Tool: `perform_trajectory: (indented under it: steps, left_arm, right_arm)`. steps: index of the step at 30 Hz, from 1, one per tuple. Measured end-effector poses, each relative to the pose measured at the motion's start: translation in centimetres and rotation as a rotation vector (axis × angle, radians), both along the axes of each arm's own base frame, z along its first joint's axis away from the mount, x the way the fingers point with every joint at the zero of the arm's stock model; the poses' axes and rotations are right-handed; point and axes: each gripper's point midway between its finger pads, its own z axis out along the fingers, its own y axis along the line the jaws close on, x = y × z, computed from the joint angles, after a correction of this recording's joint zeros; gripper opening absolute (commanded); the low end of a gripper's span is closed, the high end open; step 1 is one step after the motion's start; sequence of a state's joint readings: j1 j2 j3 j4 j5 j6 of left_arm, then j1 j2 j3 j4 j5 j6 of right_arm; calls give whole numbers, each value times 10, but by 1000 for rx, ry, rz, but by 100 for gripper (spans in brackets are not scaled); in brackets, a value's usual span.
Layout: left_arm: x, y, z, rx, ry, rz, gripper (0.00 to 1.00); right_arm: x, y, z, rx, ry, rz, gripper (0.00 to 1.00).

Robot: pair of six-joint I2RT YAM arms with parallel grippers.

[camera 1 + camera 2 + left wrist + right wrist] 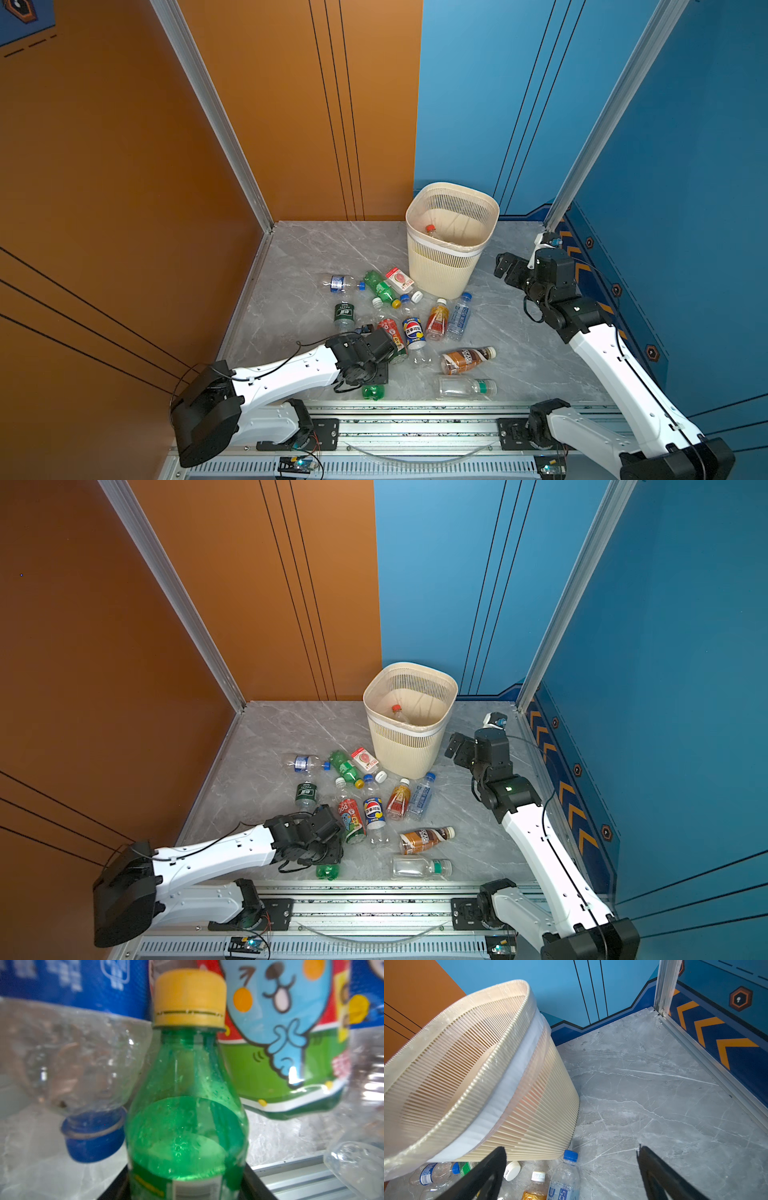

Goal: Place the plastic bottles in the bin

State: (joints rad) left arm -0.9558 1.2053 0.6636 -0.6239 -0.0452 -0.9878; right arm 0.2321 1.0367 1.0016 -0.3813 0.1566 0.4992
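Left tool low on desk, green bottle lying between its jaws; clamped or not, cannot tell. Confirm squeeze on body, then lift straight up, since cartoon-label bottle crowds just ahead of cap. Bin well ahead, beyond pile. Right tool gaping, empty.

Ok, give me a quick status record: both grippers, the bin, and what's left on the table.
left gripper: low at the near edge of the pile, fingers either side of a green bottle with a yellow cap; grip not confirmed
right gripper: open, empty, raised beside the bin
bin: upright, lined, one red-capped bottle inside
table: about a dozen bottles lying loose in front of the bin
task: barely begun
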Motion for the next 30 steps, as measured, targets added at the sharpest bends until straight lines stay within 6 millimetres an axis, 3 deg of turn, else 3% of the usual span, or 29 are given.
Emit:
perform_trajectory:
  steps: [4,7,19,26,30]
  left_arm:
    - [10,0,22,-38,-52,-5,58]
    - [25,4,50,-72,-117,-2,58]
    - [96,22,187,-186,-478,32,57]
    - [139,13,234,-193,-616,11,56]
    - [172,-6,280,-219,-735,-26,55]
  right_arm:
    - [0,-1,0,3,0,-1,100]
    - [0,0,0,6,1,-1,99]
    - [0,2,0,28,3,9,99]
    - [1,1,0,30,-2,5,100]
    - [1,0,1,32,-4,3,100]
